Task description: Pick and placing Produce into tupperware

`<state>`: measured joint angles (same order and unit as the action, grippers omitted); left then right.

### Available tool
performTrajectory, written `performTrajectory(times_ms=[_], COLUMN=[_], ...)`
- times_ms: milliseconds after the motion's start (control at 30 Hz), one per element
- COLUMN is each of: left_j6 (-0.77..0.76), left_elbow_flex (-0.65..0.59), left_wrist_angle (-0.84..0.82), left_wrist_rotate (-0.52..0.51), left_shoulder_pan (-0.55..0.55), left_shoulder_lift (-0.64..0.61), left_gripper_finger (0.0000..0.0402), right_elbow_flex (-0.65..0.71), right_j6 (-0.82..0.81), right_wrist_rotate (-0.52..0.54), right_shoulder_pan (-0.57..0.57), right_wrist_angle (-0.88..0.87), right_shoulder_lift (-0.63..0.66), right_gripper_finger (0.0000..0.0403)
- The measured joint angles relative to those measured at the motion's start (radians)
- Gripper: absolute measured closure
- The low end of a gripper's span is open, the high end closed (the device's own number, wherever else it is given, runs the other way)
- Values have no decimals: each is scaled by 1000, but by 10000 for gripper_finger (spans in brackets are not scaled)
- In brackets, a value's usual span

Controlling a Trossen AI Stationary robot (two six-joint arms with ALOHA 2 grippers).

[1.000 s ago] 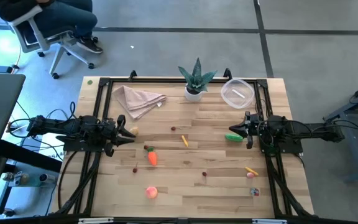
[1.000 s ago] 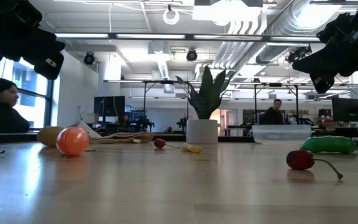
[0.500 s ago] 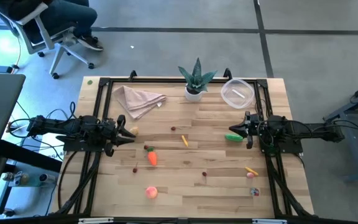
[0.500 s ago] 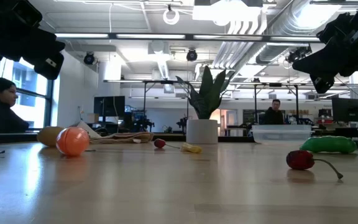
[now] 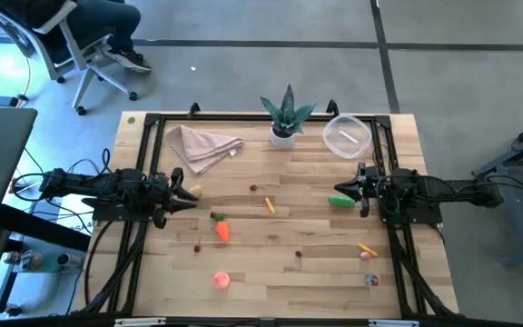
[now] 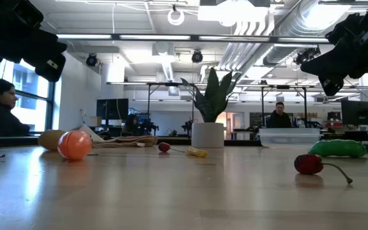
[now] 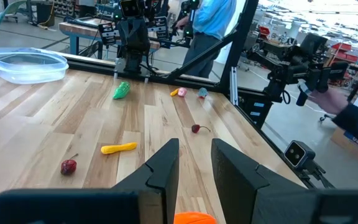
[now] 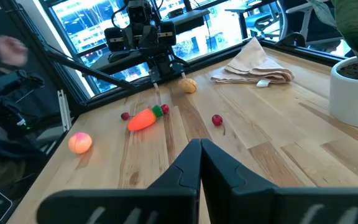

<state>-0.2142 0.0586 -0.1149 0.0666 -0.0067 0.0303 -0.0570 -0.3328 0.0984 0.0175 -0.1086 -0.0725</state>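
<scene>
The produce lies scattered on the wooden table: an orange carrot (image 5: 222, 230), a green pod (image 5: 340, 201), a peach (image 5: 221, 280), yellow strips (image 5: 270, 205) (image 5: 367, 247) and small red pieces (image 5: 253, 188) (image 5: 299, 255). The clear tupperware (image 5: 347, 136) sits at the far right corner. My left gripper (image 5: 185, 193) hovers open at the left side, the carrot (image 7: 194, 218) just below its fingers. My right gripper (image 5: 350, 190) hovers shut at the right side, just beside the pod. Neither touches anything.
A spiky potted plant (image 5: 285, 116) stands at the far edge and a folded beige cloth (image 5: 202, 143) lies far left. A brownish round piece (image 5: 195, 191) sits by my left gripper. A black frame (image 5: 152, 123) borders the table. People are in the room behind.
</scene>
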Motion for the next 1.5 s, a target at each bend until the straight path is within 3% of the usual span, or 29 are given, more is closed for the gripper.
performTrajectory(times_ms=[400, 633, 800, 900, 1167, 1367, 1500], left_j6=[0, 0, 85, 185, 403, 936, 1022], left_elbow_flex=[0, 0, 0, 0, 0, 1, 1], left_wrist_angle=[0, 0, -5, -7, -5, 112, 148], left_wrist_rotate=[0, 0, -23, -56, -87, -89, -104], left_shoulder_pan=[0, 0, 0, 0, 0, 0, 0], left_shoulder_lift=[0, 0, 0, 0, 0, 1, -1], left_gripper_finger=[318, 318, 318, 318, 318, 318, 318], right_elbow_flex=[0, 0, 0, 0, -29, -221, -381], right_j6=[-57, -123, 9, 75, 199, 242, 295], right_wrist_rotate=[42, 361, 415, 382, 150, 96, 122], right_shoulder_pan=[0, 0, 0, 0, 0, 0, 0], right_wrist_angle=[69, 478, 667, 746, 812, 565, 369], right_shoulder_lift=[0, 0, 1, 1, 0, -12, -68], right_gripper_finger=[402, 402, 402, 402, 402, 402, 402])
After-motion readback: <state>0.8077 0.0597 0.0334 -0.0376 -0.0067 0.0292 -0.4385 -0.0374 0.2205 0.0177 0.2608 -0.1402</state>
